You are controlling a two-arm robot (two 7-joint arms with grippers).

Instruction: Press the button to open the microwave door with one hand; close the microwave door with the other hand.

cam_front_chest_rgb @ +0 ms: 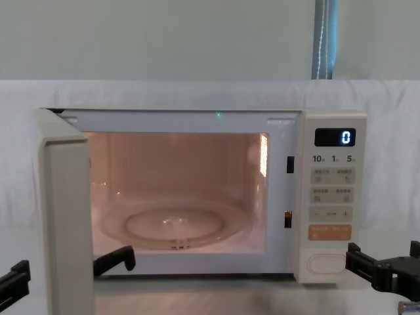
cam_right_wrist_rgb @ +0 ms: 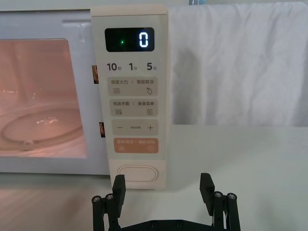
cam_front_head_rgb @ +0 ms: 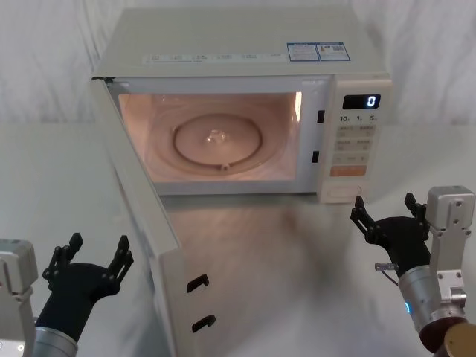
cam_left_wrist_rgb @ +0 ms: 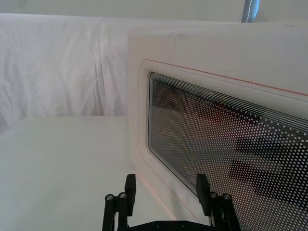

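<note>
Over on the left, the left gripper (cam_front_head_rgb: 89, 256) is hovering low above the table (cam_front_head_rgb: 44, 193), its jaws standing wide with nothing between them, on the outer side of the microwave door (cam_front_head_rgb: 141, 223). The door is swinging wide open toward the robot, hinged at the left, and it is standing between that gripper and the lit cavity. The left wrist view is showing the door's outer face with its dotted dark window (cam_left_wrist_rgb: 226, 154) and thin pinkish outline, which the head view, seeing the inner face and two latch hooks, is not. Inside, the glass turntable (cam_front_head_rgb: 219, 141) is glowing under the oven light. Farther right, the control panel's display (cam_right_wrist_rgb: 130, 39) is reading 0, and the button (cam_right_wrist_rgb: 137, 174) is sitting at the panel's bottom, below the orange key (cam_right_wrist_rgb: 136, 146). The right gripper (cam_front_head_rgb: 385, 216) is hanging just in front of that button, apart from it, jaws wide and holding nothing; the chest view is cutting it off at the frame edge.
</note>
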